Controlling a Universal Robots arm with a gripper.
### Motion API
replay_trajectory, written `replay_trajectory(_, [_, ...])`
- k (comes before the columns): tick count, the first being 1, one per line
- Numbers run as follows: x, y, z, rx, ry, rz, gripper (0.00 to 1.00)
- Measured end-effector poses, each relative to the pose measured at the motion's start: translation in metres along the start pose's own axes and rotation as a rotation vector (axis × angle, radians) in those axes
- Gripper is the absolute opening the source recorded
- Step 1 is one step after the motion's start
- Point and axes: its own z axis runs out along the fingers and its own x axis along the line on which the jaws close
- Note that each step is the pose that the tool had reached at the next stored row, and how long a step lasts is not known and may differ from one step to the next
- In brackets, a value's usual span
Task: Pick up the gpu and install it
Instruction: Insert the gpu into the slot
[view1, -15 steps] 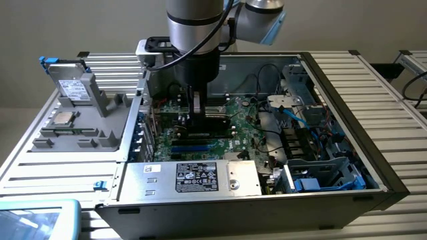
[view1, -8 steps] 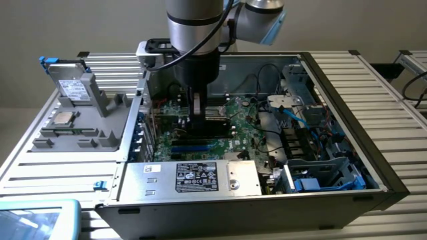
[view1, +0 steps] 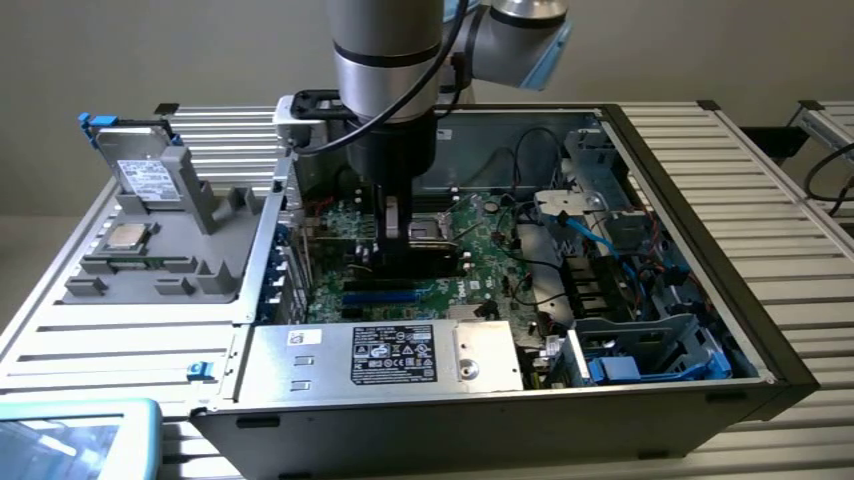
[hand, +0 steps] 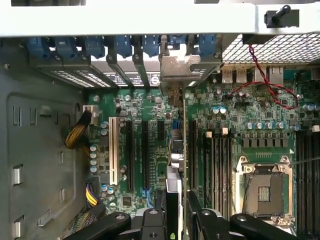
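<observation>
My gripper (view1: 396, 248) reaches down into the open computer case (view1: 694, 200), over the green motherboard (view1: 467, 285). It is shut on the gpu (hand: 176, 150), which the wrist view shows edge-on between my two dark fingers (hand: 161, 202). The card stands upright and runs away from the gripper (hand: 176, 205) to its silver end bracket (hand: 176, 67), which sits at the row of rear slot openings. It stands in line with the black expansion slots (hand: 145, 155), just beside them. How deep it sits in a slot I cannot tell.
A white slot (hand: 113, 152) and the bare CPU socket (hand: 263, 187) flank the card. The power supply (view1: 400, 355) sits along the case's near edge, and blue drive cages (view1: 641, 350) and cables fill the exterior view's right. A grey fixture (view1: 160, 230) outside holds a drive (view1: 144, 180).
</observation>
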Motion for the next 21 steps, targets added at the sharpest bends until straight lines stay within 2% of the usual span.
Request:
replay_trajectory(8, [0.0,0.0009,0.0133,0.0001,-0.0002,-0.004,0.27])
replay_trajectory(21, [-0.004,0.0045,0.0189,-0.0001,-0.0001,-0.013,0.27])
